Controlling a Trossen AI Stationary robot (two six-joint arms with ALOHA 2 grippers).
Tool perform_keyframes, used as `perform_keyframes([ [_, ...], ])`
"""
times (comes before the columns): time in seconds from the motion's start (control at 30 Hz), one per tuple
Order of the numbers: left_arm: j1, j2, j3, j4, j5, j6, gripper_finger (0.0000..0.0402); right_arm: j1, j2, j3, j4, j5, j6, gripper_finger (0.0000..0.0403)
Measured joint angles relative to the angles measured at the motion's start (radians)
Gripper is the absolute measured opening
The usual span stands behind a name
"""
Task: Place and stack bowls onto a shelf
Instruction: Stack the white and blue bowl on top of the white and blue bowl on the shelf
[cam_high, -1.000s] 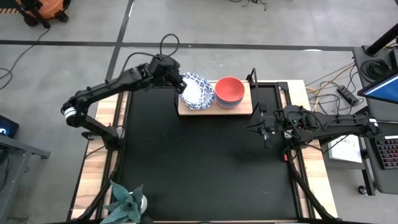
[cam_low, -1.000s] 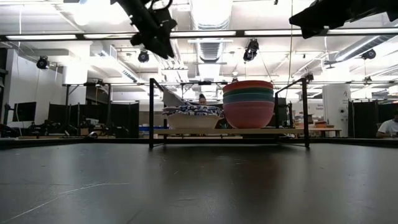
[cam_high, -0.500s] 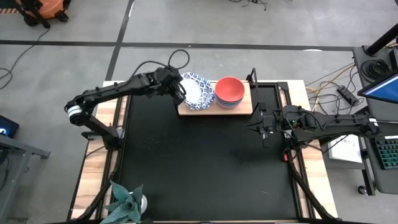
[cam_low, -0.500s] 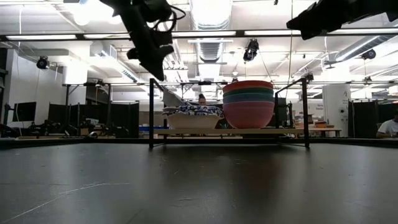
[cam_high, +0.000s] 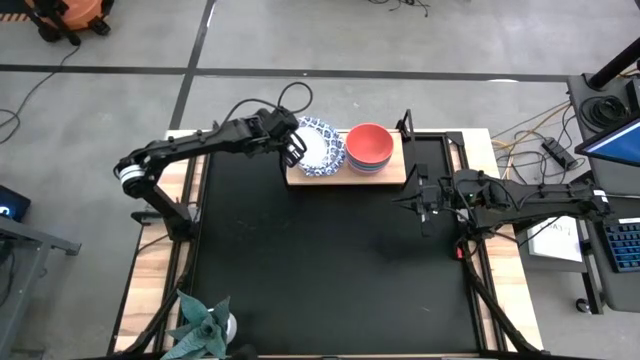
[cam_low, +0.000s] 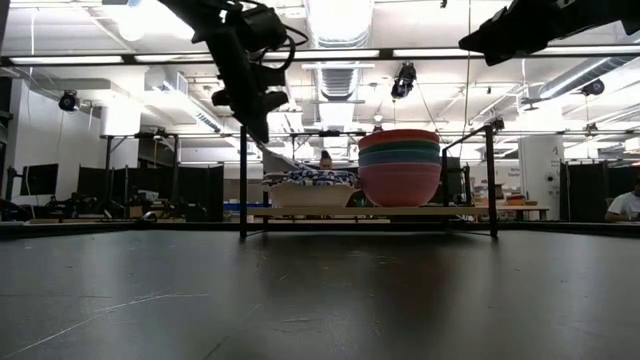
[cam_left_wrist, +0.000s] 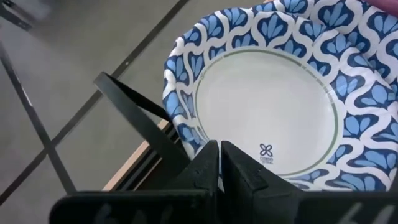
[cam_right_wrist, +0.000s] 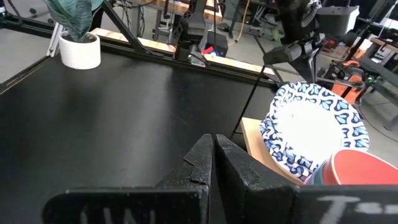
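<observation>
Black covers the big tabletop (cam_high: 330, 260), where a light brown rectangular wooden shelf (cam_high: 392, 176) on black metal posts stands at the far edge. On its left half sits a stack of white round bowls with blue patterned scalloped rims (cam_high: 320, 148); how many lie in that stack cannot be counted. On its right half stands a stack of plain round bowls (cam_low: 399, 167), four by the low view's coloured bands: pink lowest, then green, blue, and red on top. The left tool (cam_high: 291, 150) hangs just beside the patterned stack's left rim, fingers pressed together and holding nothing. The right tool (cam_high: 412, 203) waits above the tabletop's right side, fingers likewise together and empty.
</observation>
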Motion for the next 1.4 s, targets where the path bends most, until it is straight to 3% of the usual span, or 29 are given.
perform_keyframes([
  [0.6,-0.003,0.019,-0.002,0.026,0.011,-0.044,0.0001,0.0,0.0,0.0,-0.002,0.003,-0.002,0.0009],
  [0.8,-0.029,0.019,-0.001,0.017,0.102,-0.061,0.0001,0.0,0.0,0.0,-0.002,0.003,-0.001,0.0009],
  [0.9,-0.058,0.017,0.034,-0.013,0.162,0.031,0.0001,0.0,0.0,0.0,-0.002,0.003,-0.001,0.0009],
  [1.03,-0.092,0.011,0.119,-0.173,0.28,0.331,0.0001,0.0,0.0,0.0,-0.002,0.003,-0.001,0.0009],
  [1.1,-0.104,0.016,0.158,-0.229,0.281,0.415,0.0001,0.0,0.0,0.0,-0.002,0.003,-0.001,0.0009],
  [1.4,-0.1,0.087,0.193,-0.25,0.269,0.405,0.0001,0.0,0.0,0.0,0.005,0.004,0.0,0.0009],
])
